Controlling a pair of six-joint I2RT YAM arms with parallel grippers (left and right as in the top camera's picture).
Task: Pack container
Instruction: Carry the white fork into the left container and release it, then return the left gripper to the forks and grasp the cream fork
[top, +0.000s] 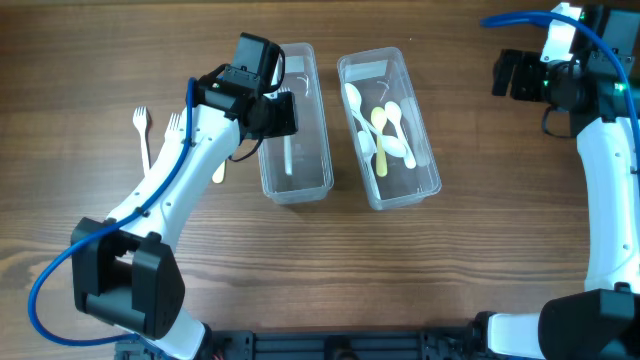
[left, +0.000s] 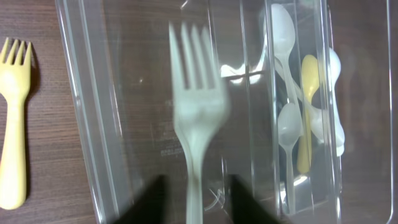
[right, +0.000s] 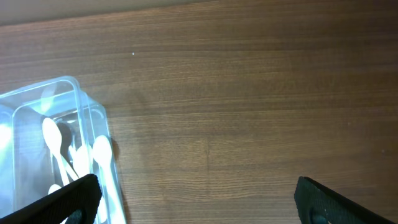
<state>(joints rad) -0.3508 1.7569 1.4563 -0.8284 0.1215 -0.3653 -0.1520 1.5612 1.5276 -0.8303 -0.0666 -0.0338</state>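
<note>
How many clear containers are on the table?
2. The left container has one white fork above it. The right container sits beside it and holds the spoons. None seems hidden.

Two clear oblong tubs on the worktop (top: 480, 250), side by side, long sides parallel and just apart. Above the left container (top: 322, 120): one white fork (left: 198, 118), blurred, in the air. In the right container (top: 428, 150): several white spoons (top: 398, 125) and a yellow spoon (top: 380, 140), loosely heaped lengthwise. Left of both, on bare wood: a yellow fork (left: 15, 68) beside the left container, and two more white forks (top: 141, 121) farther out.
</note>
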